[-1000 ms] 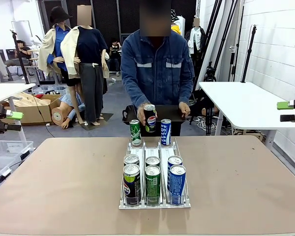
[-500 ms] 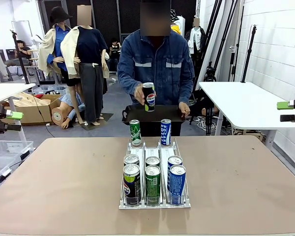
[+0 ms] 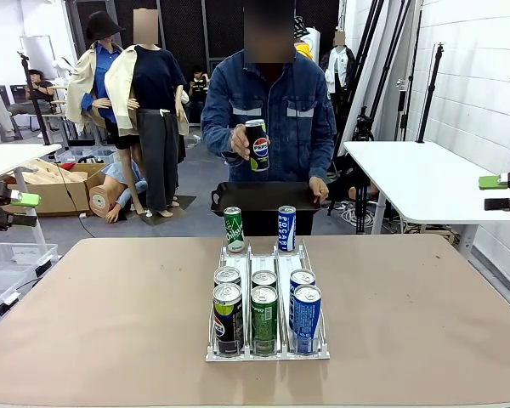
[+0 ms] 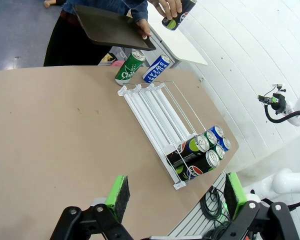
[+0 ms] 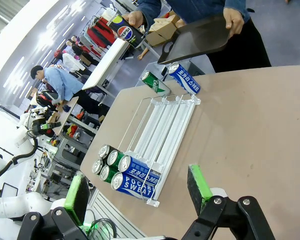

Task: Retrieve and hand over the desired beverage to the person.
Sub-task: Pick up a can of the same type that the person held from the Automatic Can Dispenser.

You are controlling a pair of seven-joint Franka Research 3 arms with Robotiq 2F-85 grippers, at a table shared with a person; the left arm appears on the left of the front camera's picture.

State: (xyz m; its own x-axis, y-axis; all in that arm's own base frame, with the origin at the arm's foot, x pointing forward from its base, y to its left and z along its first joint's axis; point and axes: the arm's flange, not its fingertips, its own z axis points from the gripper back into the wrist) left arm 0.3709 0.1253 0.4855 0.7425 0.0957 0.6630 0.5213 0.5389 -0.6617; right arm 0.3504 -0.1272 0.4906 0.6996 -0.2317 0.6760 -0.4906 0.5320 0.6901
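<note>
The person (image 3: pixel 272 110) stands at the far side of the table, one hand raising a black Pepsi can (image 3: pixel 257 144) (image 4: pixel 177 14) (image 5: pixel 124 31) to chest height. The other hand holds a black tray (image 3: pixel 263 197) (image 4: pixel 112 27) (image 5: pixel 200 37). A green can (image 3: pixel 233 229) and a blue Pocari can (image 3: pixel 286 228) stand at the far end of a clear rack (image 3: pixel 268 263). Several cans (image 3: pixel 264 316) fill its near end. My left gripper (image 3: pixel 17 210) (image 4: pixel 176 197) hangs open off the table's left side. On the right side my right gripper (image 3: pixel 495 193) (image 5: pixel 138 192) is open too. Both are well apart from the cans.
A white side table (image 3: pixel 425 178) stands at the right, behind my right gripper. A clear plastic bin (image 3: pixel 8 263) and cardboard boxes (image 3: pixel 55 187) sit on the floor at the left. Bare brown tabletop (image 3: pixel 110 314) lies on both sides of the rack.
The person has lifted the Pepsi can from just above the rack's far end up to chest height. Both arms have stayed still.
</note>
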